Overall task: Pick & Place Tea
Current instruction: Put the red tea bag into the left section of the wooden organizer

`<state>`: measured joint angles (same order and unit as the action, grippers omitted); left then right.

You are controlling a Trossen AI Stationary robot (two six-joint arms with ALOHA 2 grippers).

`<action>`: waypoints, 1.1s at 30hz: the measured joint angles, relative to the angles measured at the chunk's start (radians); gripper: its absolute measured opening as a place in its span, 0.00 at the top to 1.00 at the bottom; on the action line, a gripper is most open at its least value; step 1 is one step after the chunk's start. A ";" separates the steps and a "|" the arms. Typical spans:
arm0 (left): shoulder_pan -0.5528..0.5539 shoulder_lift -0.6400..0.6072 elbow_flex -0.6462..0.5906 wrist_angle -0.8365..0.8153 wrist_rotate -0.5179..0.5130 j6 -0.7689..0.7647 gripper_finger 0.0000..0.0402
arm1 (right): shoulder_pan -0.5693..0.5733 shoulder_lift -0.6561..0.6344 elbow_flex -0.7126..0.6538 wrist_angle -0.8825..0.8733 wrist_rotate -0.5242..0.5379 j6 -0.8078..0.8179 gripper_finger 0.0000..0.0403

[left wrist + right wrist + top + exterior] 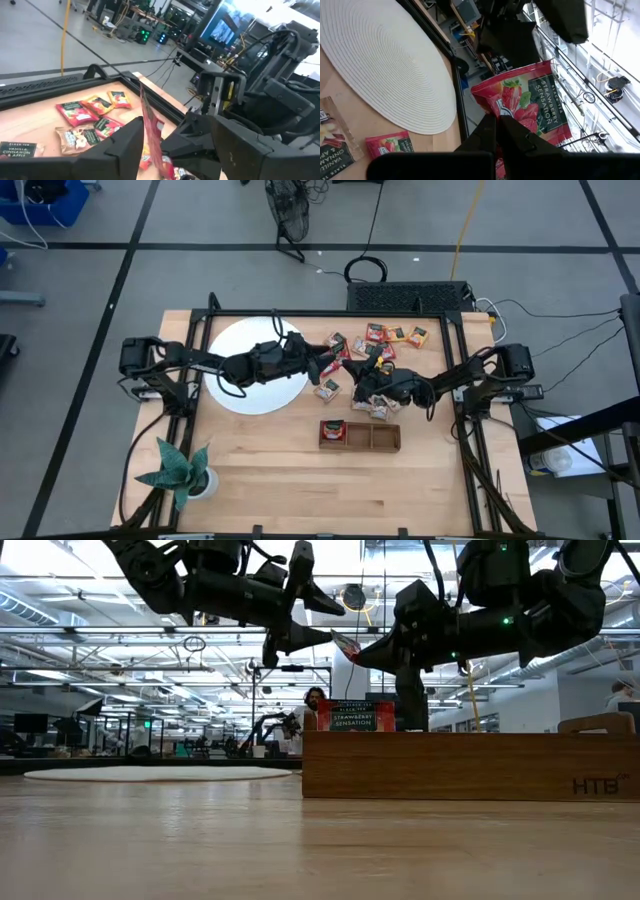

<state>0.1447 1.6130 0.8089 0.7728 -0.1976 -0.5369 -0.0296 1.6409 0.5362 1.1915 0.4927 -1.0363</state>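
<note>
Pinching a red strawberry sachet [530, 107] by its lower edge, the right gripper [497, 127] holds it upright in the air. The left gripper [172, 145] faces it, fingers spread either side, not clamping. One sachet [332, 430] sits in the wooden tray [385, 438]; many others [395, 334] lie loose beyond both jaws.
</note>
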 joint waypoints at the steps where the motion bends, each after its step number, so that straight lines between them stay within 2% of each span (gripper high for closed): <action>1: 0.000 0.000 0.000 -0.002 -0.012 0.000 0.42 | 0.000 0.000 0.000 0.000 0.000 0.000 1.00; 5: 0.002 0.000 0.000 -0.016 -0.020 -0.007 0.44 | 0.000 0.000 0.000 0.000 -0.001 0.002 1.00; 10: 0.003 0.004 0.000 -0.021 -0.013 -0.019 0.54 | 0.000 0.000 0.000 0.001 -0.026 0.004 1.00; 19: 0.008 0.004 0.000 -0.021 -0.003 -0.015 0.76 | 0.000 0.000 0.000 0.001 -0.026 0.004 1.00; 25: 0.034 0.004 0.000 -0.022 0.046 0.031 0.98 | 0.000 0.000 0.000 0.001 -0.026 0.004 1.00; 29: 0.045 0.004 0.000 -0.014 0.057 0.141 0.99 | 0.005 0.000 0.001 0.002 -0.027 0.061 0.99; 33: 0.056 -0.025 -0.001 -0.014 0.065 0.264 0.99 | 0.004 -0.003 0.003 0.007 -0.079 0.182 0.92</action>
<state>0.2010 1.5878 0.8078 0.7585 -0.1328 -0.2734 -0.0251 1.6382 0.5387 1.1981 0.4140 -0.8540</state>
